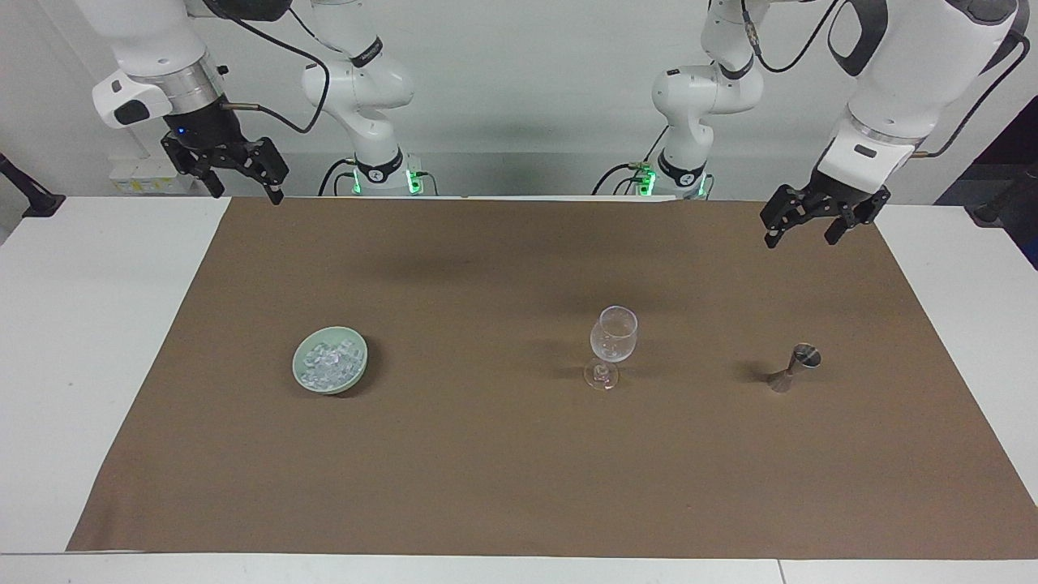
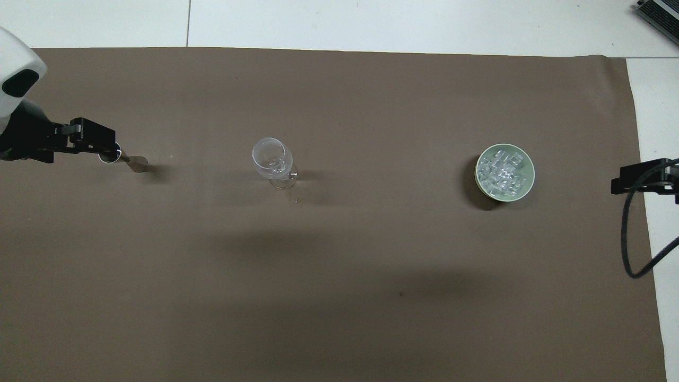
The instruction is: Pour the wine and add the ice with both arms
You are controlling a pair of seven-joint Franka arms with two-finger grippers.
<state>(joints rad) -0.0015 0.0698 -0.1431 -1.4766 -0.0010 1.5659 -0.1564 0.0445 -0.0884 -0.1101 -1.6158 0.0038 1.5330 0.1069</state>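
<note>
Ice (image 1: 330,362) heaped in green bowl (image 1: 302,375) toward right arm's end; wine glass (image 1: 613,334) mid-desk; jigger (image 1: 796,367) beside it; left gripper (image 1: 806,231) and right gripper (image 1: 241,185) raised, jaws released, grasping nothing.

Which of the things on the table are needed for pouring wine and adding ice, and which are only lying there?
Needed for the job:
- clear stemmed wine glass, upright mid-table
- clear ice cubes in the pale green round bowl
- small metal measuring cup, probably for the wine

Only lying there:
- brown paper sheet, which merely covers the table
</note>
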